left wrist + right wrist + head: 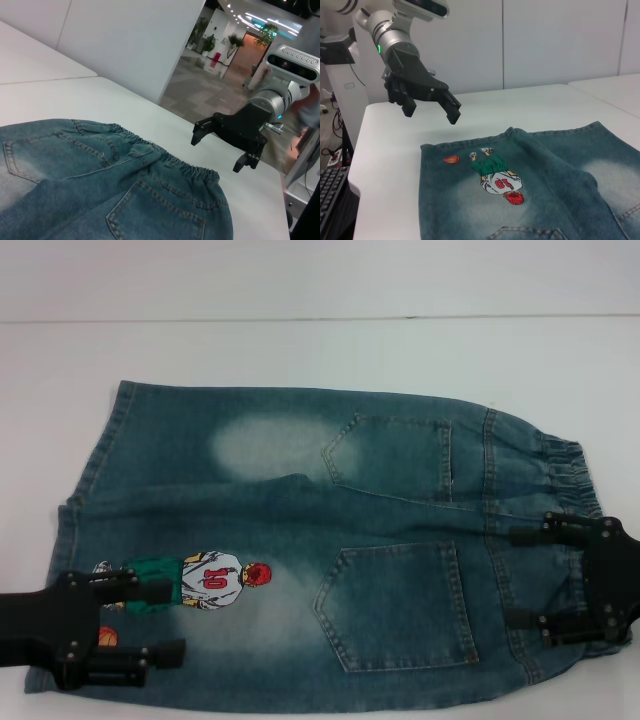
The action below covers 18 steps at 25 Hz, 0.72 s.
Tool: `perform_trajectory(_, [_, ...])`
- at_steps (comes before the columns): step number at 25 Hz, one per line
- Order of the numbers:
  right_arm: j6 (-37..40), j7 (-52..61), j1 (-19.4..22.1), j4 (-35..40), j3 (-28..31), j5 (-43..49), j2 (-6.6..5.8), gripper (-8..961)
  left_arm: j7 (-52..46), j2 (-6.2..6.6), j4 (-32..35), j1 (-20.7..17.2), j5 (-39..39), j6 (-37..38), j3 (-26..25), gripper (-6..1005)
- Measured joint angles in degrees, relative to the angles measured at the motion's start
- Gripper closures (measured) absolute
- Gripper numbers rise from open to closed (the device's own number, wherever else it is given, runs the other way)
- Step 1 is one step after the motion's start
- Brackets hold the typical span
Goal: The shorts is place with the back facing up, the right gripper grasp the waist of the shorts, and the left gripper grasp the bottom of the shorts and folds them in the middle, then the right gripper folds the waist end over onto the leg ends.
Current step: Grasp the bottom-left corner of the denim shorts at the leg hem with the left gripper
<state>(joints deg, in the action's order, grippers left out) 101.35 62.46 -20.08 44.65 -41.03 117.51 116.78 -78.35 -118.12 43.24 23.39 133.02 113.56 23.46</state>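
Observation:
The blue denim shorts [300, 540] lie flat on the white table, back pockets up, with the embroidered number 10 player [205, 580] on the near leg. The ruffled waist [565, 465] is at the right and the flat leg ends [90, 470] at the left. My left gripper [176, 621] hovers open over the near leg end, holding nothing; the right wrist view shows the left gripper [432, 115] above the table just off the hem [421, 190]. My right gripper [513, 578] hovers open by the near part of the waist; in the left wrist view the right gripper [217, 153] is raised beyond the waist [165, 160].
The white table [320, 350] extends behind the shorts, with a seam line across the back. Its edge [357, 165] drops off beside the leg ends, where a keyboard [332, 200] sits lower down. Past the waist, the table edge [280, 175] borders open floor.

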Motion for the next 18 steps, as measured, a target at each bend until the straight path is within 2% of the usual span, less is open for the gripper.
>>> perform_trajectory(4, [-0.11, -0.22, -0.53, 0.0, -0.03, -0.03, 0.46, 31, -0.02, 0.0, 0.0, 0.0, 0.05, 0.0, 0.08, 167])
perform_trajectory(8, [-1.36, -1.41, -2.31, -0.42, -0.68, 0.02, 2.32, 32, -0.03, 0.0, -0.2, 0.02, 0.05, -0.25, 0.1, 166])
perform_trajectory(10, [-2.51, -1.71, -3.44, -1.18, -1.62, 0.11, 2.88, 33, -0.02, 0.0, -0.29, 0.18, 0.05, -0.43, 0.35, 167])
perform_trajectory(14, [-4.01, -1.47, -5.77, -4.3, -2.49, 0.16, 2.82, 34, 0.01, 0.0, -0.42, 0.44, 0.11, -0.63, 1.27, 167])
perform_trajectory(18, [-5.01, -1.8, -6.05, -5.08, -2.56, 0.04, 2.85, 36, 0.2, 0.0, -0.44, 0.45, 0.16, -0.82, 1.44, 168])
